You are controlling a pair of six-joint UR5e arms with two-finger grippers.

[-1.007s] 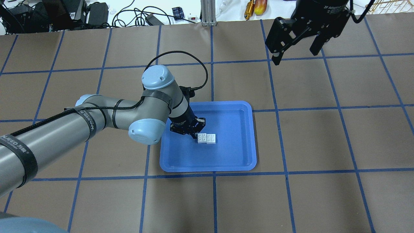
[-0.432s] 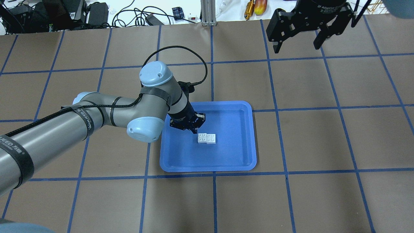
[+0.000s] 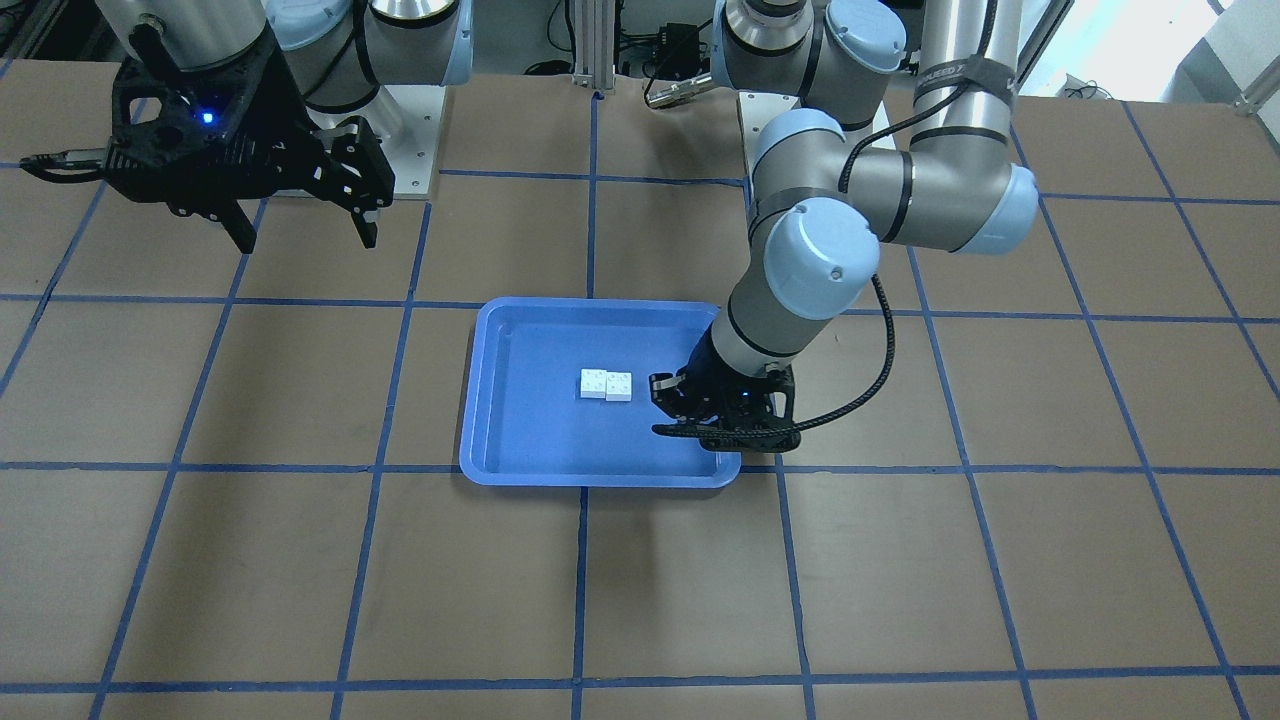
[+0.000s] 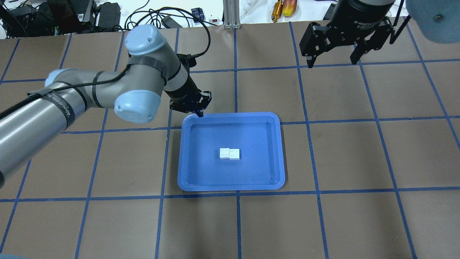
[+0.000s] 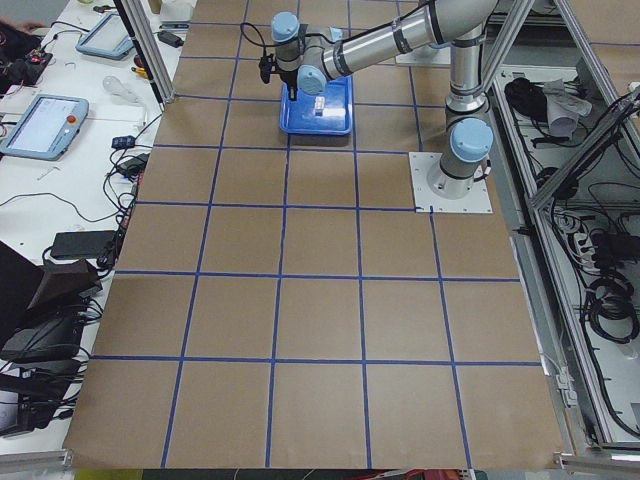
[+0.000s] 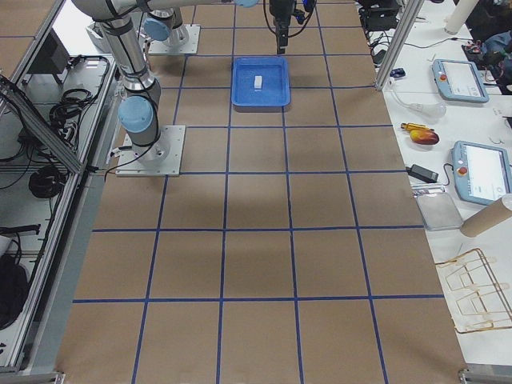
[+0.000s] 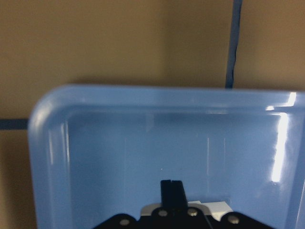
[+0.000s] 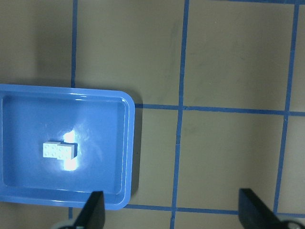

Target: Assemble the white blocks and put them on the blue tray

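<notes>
The two white blocks are joined side by side and lie in the middle of the blue tray. They also show in the front view and the right wrist view. My left gripper is shut and empty. It hangs over the tray's far-left corner, clear of the blocks. In the left wrist view its fingers are pressed together above the tray floor. My right gripper is open and empty, high over the table far to the right of the tray.
The brown table has a grid of blue tape lines. Cables and small items lie beyond the far edge. Tablets and tools sit on the side benches.
My left gripper has drawn back from the blocks and moved to the tray's far-left corner. The joined blocks stay where they were. The right gripper has shifted slightly.
</notes>
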